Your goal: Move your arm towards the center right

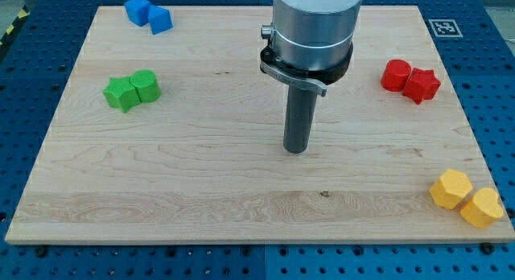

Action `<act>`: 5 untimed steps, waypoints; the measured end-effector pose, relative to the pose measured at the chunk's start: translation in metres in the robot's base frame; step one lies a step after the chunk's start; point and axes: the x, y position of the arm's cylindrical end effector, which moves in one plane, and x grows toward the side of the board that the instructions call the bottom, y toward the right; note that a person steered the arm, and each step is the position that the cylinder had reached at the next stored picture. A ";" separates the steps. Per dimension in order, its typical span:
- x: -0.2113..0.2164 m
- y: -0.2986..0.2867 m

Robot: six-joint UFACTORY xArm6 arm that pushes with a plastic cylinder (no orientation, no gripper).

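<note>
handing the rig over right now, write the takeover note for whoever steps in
My tip sits near the board's middle, touching no block.
Blocks sit in pairs: two blue blocks at the view's top left, two green blocks at the left, two red blocks at the right, two yellow blocks at the bottom right.
Done: nothing to show for it; the tip is not at centre right.
Left: slide towards the view's right, likely stopping between the red pair above and the yellow pair below.

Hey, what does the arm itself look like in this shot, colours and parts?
A wide silver-grey cylinder comes down from the view's top, ringed by a black band with a metal clamp bracket and a small screw. Below it hangs a straight dark grey rod ending at my tip. No cables or markings show.
</note>
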 end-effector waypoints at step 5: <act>0.000 0.057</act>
